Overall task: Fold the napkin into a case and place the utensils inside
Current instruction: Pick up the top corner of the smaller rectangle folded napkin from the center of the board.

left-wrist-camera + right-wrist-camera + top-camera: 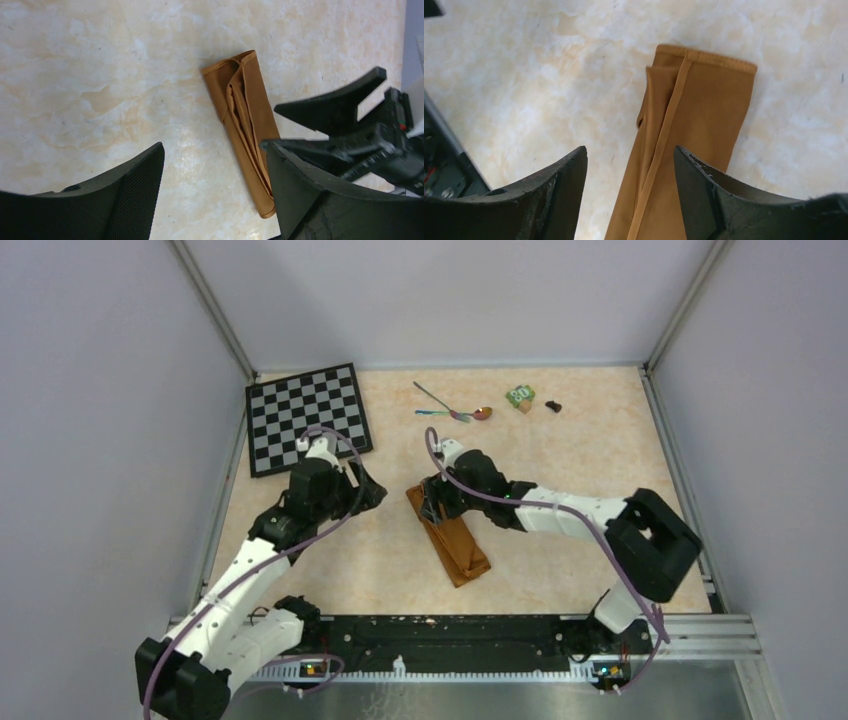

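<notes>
The napkin (452,538) lies mid-table, folded into a narrow orange-brown case that slants from far left to near right. In the left wrist view the case (243,122) has its layered edges facing up. My right gripper (433,504) hovers open over its far end. In the right wrist view the cloth (696,125) runs below the right gripper (630,149), untouched. My left gripper (372,490) stands open just left of the case, and in its own view the left gripper (212,146) has bare table and part of the case between its fingers. The utensils (452,412), a spoon and a second thin piece, lie crossed at the back.
A black-and-white chessboard (308,418) lies at the back left, close behind my left arm. A small green block (520,396) and a small dark object (553,406) sit right of the utensils. Grey walls enclose the table on three sides.
</notes>
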`<state>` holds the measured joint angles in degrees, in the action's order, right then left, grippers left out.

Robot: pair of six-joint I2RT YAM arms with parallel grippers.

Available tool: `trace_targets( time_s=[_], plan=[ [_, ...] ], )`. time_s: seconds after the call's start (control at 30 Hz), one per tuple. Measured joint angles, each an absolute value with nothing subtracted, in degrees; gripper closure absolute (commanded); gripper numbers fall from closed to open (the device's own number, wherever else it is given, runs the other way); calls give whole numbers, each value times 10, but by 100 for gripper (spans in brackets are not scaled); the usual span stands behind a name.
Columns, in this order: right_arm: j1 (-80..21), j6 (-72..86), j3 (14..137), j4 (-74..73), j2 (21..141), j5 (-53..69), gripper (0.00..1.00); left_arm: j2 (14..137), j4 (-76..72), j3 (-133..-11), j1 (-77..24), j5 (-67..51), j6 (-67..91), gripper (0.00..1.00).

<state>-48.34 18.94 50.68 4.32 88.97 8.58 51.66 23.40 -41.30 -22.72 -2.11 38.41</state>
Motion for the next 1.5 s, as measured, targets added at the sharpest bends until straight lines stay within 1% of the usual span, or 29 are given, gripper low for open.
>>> trace_targets(
  time_s=[0.07,0.23,0.43,0.53,0.7,0.93,1.03,1.13,1.2,1.23,1.3,1.33,1.5],
  plan=[
    [-483,174,538,52,936,74,36,505,240,-405,-227,-20,387,20],
    [-483,132,592,49,999,58,38,484,249,-383,-227,-22,390,20],
    [-483,100,613,47,1015,43,42,482,248,-364,-226,-37,393,20],
    [-483,90,622,47,1030,38,45,482,247,-360,-226,-45,394,20],
    [-484,80,624,43,1050,34,46,482,240,-359,-226,-51,396,20],
    [-490,72,624,36,1056,22,63,482,235,-351,-226,-53,404,20],
    [-494,70,627,36,1058,17,64,482,235,-350,-226,-54,405,20],
    [-496,71,632,40,1063,15,70,482,235,-350,-226,-56,406,20],
    [-496,71,634,39,1069,16,78,482,235,-350,-226,-56,406,20],
    [-497,71,635,40,1071,15,84,482,235,-350,-226,-56,406,20],
    [-497,70,636,39,1075,16,98,482,233,-348,-226,-56,406,20],
    [-497,70,636,38,1076,16,100,482,232,-347,-226,-56,406,20],
    [-498,71,636,38,1077,16,99,481,232,-342,-226,-56,406,20]
  ],
)
